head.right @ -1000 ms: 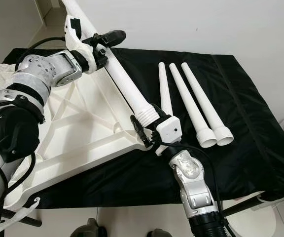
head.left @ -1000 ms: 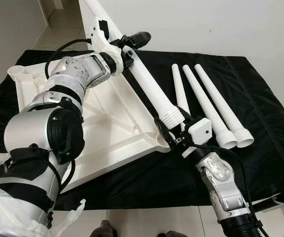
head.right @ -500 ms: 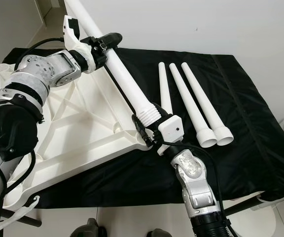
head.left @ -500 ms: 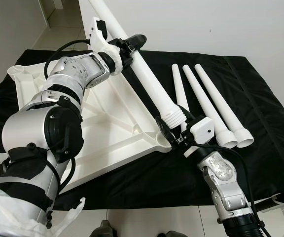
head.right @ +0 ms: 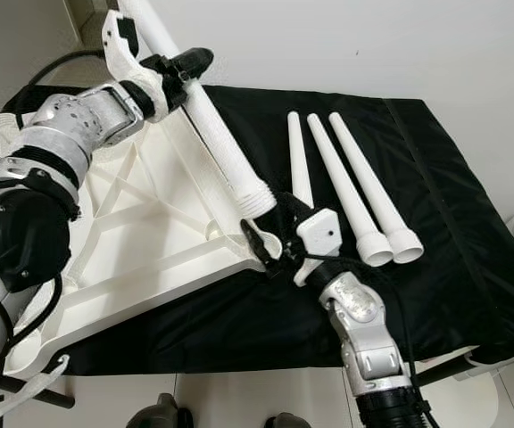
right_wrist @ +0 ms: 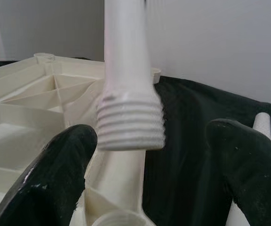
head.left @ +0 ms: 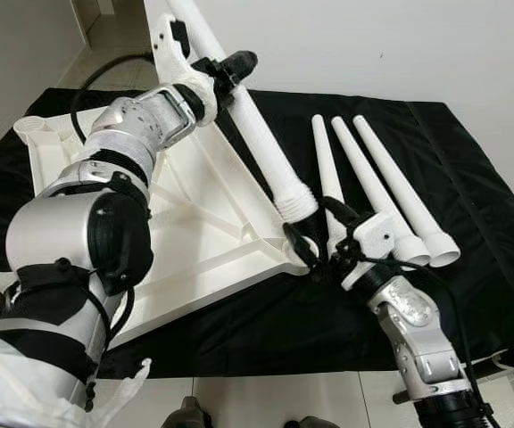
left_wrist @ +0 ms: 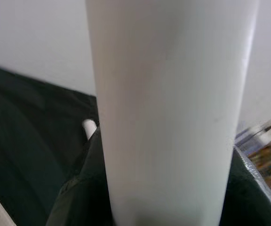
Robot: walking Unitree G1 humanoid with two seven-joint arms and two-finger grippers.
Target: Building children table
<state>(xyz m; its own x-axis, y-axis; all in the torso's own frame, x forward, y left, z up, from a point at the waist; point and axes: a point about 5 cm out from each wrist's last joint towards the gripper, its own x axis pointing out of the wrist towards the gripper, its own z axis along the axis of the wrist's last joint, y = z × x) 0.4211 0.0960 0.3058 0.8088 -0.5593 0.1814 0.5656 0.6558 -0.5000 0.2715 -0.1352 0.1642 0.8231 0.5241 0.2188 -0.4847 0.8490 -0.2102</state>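
Three legs lie side by side on my black cloth. My left gripper holds a fourth leg tilted above the tabletop. My right gripper spreads wide below its threaded end.

No readable text or labels anywhere; the colourful blur in the left wrist view possibly carries print.

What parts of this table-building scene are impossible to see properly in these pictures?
- Top end of the held leg: cut off by the upper edge of both eye views.
- Left gripper in the left wrist view: the leg hides its fingers.
- Tabletop left side: partly covered by the left arm.
- Colourful object in the left wrist view: too blurred.
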